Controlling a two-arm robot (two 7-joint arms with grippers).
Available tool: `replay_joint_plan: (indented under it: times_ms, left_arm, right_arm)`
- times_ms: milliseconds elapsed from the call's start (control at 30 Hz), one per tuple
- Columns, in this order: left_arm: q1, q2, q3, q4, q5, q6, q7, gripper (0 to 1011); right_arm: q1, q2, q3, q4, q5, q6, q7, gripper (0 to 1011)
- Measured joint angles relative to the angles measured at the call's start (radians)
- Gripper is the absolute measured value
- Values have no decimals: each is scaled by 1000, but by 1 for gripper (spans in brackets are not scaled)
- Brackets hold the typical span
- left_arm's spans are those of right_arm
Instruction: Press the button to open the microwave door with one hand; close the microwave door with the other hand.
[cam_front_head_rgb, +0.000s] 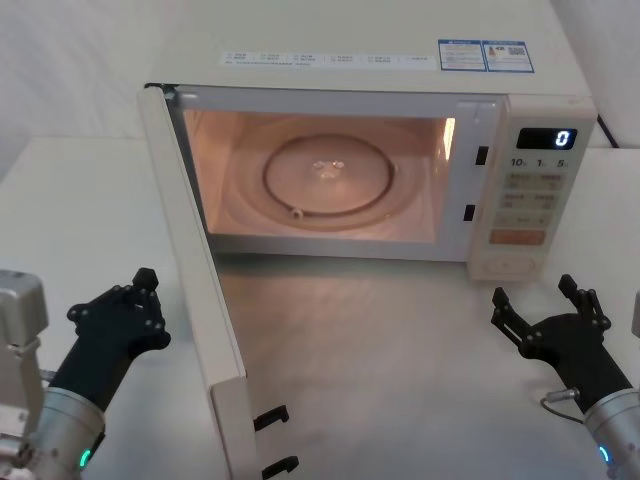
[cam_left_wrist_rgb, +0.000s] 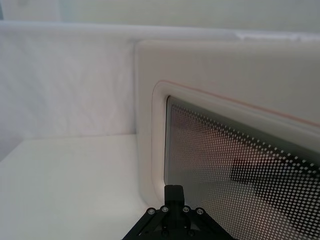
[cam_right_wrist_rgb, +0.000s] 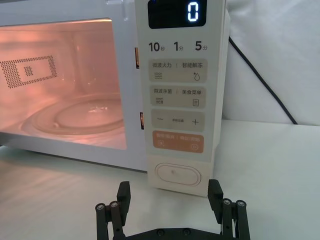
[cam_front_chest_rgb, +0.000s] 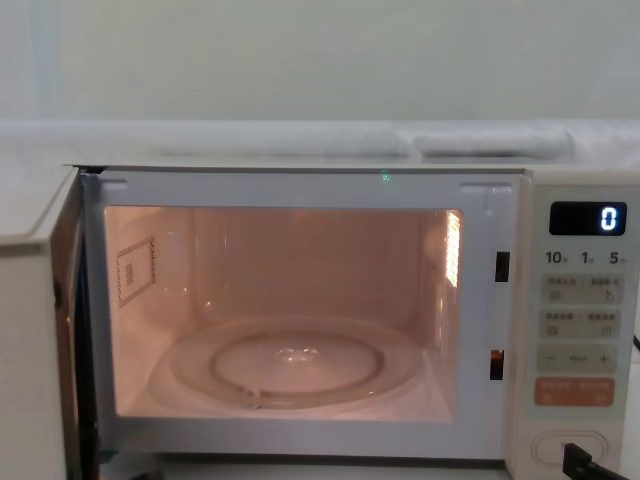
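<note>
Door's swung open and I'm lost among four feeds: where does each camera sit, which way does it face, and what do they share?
Head view: high, looking down on the microwave, its door swung open, left tool and right tool low, only the right one open.
Chest view: low, facing straight into the lit cavity; a dark tool tip at lower right.
Left wrist view: beside the door's outer face, facing its window; tool base showing.
Right wrist view: facing the panel; open tool before the button.
Shared: right wrist, head and chest views show the display reading 0.

Microwave (cam_front_head_rgb: 380, 150) at the back of the table (cam_front_head_rgb: 400, 380), door (cam_front_head_rgb: 200, 290) swung out toward the robot on the left, glass plate (cam_front_head_rgb: 328, 180) inside, button (cam_right_wrist_rgb: 176, 175) lowest on the right-hand panel, left gripper (cam_front_head_rgb: 140, 295) left of the door, right gripper (cam_front_head_rgb: 540, 300) before the button
</note>
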Motion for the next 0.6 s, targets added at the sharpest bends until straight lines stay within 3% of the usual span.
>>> replay_joint_plan:
  times_ms: [200, 300, 600]
  left_arm:
    - [21, 27, -36, -31, -61, 3, -69, 0]
    - [38, 58, -63, -53, -118, 6, -122, 0]
    - [60, 134, -110, -101, -209, 38, -188, 0]
  right_arm:
    - [0, 0, 0, 0, 0, 0, 0, 1002]
    - [0, 0, 0, 0, 0, 0, 0, 1002]
    - [0, 0, 0, 0, 0, 0, 0, 1002]
